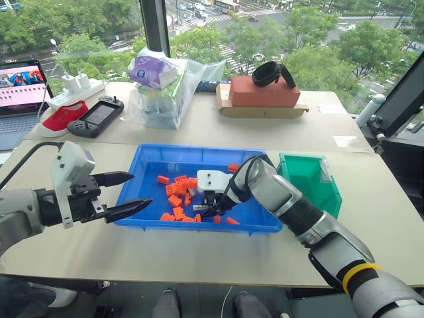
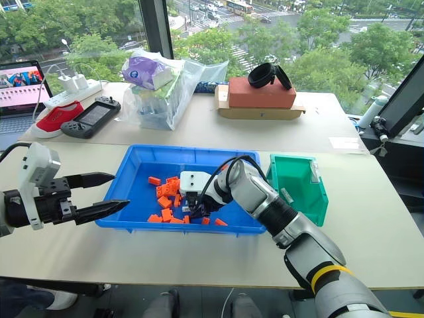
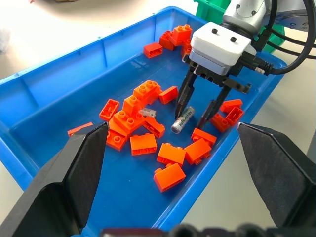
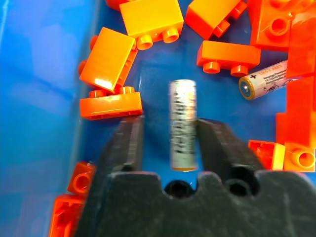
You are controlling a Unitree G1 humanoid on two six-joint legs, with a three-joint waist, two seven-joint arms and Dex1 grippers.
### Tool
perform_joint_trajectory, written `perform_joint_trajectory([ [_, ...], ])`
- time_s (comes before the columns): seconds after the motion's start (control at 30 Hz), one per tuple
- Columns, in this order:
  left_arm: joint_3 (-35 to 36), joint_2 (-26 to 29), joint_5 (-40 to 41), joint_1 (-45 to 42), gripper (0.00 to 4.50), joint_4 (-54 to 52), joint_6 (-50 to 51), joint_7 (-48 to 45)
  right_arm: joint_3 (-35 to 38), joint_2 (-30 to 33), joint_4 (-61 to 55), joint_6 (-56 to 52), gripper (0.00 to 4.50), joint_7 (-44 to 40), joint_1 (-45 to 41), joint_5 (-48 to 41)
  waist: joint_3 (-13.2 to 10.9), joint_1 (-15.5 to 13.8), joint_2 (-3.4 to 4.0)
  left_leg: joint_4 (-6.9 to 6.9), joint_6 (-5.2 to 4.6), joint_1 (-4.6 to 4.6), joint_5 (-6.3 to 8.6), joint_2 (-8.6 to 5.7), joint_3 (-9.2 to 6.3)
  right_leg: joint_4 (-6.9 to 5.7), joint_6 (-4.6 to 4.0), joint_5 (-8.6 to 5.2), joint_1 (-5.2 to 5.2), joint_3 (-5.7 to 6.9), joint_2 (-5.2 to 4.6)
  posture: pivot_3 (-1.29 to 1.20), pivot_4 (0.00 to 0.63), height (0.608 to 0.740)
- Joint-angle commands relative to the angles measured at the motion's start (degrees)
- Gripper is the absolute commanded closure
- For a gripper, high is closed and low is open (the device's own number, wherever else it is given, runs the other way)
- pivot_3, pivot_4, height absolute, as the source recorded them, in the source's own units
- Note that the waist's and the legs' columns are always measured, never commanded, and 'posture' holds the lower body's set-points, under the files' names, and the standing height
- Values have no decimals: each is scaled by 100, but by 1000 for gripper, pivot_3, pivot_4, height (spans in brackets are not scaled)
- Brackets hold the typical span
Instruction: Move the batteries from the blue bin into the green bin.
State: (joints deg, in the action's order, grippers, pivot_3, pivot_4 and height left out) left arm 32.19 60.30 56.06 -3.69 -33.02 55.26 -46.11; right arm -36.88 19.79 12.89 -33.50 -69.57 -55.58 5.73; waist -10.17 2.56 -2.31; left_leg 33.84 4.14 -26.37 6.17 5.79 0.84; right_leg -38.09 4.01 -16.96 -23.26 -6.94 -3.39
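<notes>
The right gripper [image 4: 182, 136] straddles a battery [image 4: 182, 123] with fingers narrowly parted, holding nothing yet; closing off-centre could roll it toward the orange bricks [image 4: 111, 106] alongside.

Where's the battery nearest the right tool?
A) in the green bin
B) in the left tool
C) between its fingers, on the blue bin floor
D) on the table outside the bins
C: the battery lies on the blue bin floor between the right tool fingers, which straddle it.
</notes>
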Motion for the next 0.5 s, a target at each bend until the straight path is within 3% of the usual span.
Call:
perform_joint_trajectory([
  [0.03,-32,28,10,-83,0,-61,-130,-25,177,116,-163,100,4144,-1,96,-29,0,-2,0,0,0,0,0,0,0,0,0,0,0,0,0,0,150,740],
  [0.2,-134,34,23,-190,0,27,-154,-80,716,421,-838,42,4246,-292,84,-473,-1,-21,0,0,1,-3,0,0,0,2,0,0,-1,0,0,0,150,740],
  [0.33,-269,27,138,-427,0,160,-148,-164,1694,917,-1274,-596,4246,-606,-160,-1277,-2,-23,0,-1,2,-3,1,0,0,-1,0,0,-4,0,0,0,150,740],
  [0.43,-430,15,125,-595,0,233,-151,-215,2244,1416,-1154,-891,4246,-711,-363,-1619,-2,-39,0,0,2,-3,1,0,0,3,0,0,0,0,-1,0,150,740],
  [0.5,-597,5,85,-745,0,312,-188,-281,2522,1999,-537,-708,4246,-475,-556,-1362,-2,-46,0,-2,2,-3,2,0,1,6,-1,-1,0,0,-1,0,150,740],
])
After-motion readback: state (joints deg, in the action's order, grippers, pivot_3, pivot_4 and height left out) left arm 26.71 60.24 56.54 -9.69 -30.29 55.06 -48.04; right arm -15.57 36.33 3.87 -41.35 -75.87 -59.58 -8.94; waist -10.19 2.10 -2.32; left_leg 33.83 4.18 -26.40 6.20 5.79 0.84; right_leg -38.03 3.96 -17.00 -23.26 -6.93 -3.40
